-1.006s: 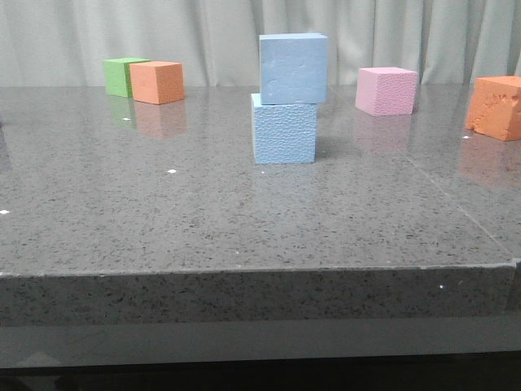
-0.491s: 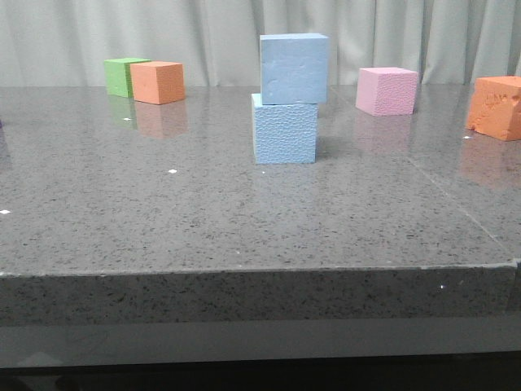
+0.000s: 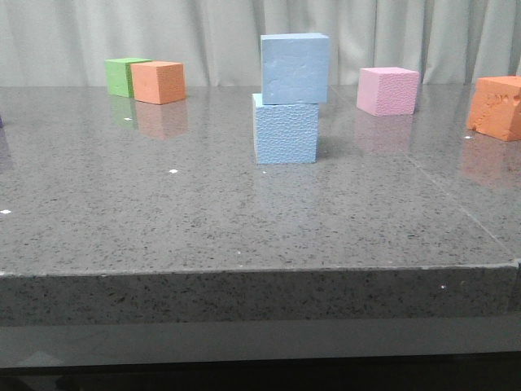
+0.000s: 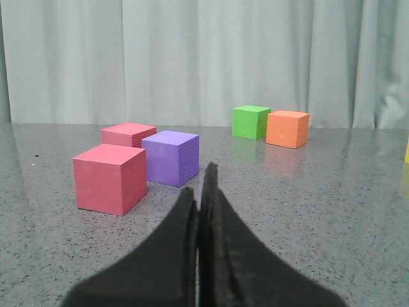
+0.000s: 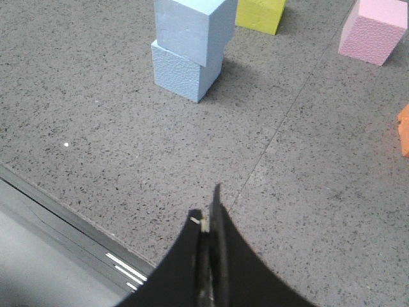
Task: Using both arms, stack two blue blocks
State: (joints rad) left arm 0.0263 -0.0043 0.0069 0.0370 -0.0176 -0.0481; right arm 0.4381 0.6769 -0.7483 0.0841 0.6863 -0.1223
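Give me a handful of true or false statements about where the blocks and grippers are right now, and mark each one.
1. The smooth blue block sits on the pebbly blue block. True.
2. The right gripper holds a block. False: it is shut on nothing, back from the stack.
3. The pink block touches the stack. False: it stands apart.
4. The left gripper is shut and empty. True.
5. The green block stands beside an orange block. True.
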